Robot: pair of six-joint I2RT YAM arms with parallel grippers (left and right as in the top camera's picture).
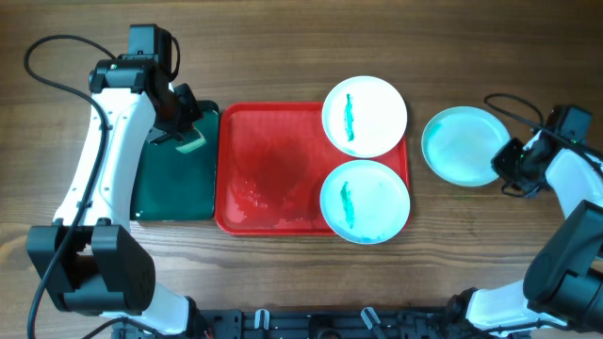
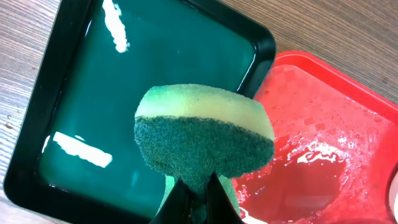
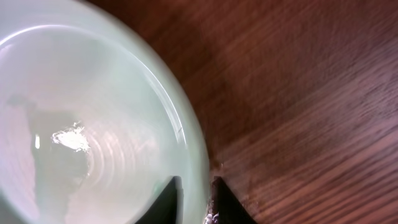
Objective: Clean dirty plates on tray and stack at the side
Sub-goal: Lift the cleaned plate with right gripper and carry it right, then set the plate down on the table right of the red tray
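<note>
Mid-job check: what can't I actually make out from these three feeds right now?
- Overhead: left claw fingertips, hidden under its own wrist.
- Left wrist: green tray floor behind the sponge.
- Right wrist: off-tray plate cut off by frame edges; whether right claw pinches or only straddles its rim.

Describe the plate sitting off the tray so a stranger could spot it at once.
Find the red tray on the wooden table. Right of it, on bare wood, lies one pale blue plate, rim in the right gripper. Unlike the two plates on the tray, it has no green smear.
</note>
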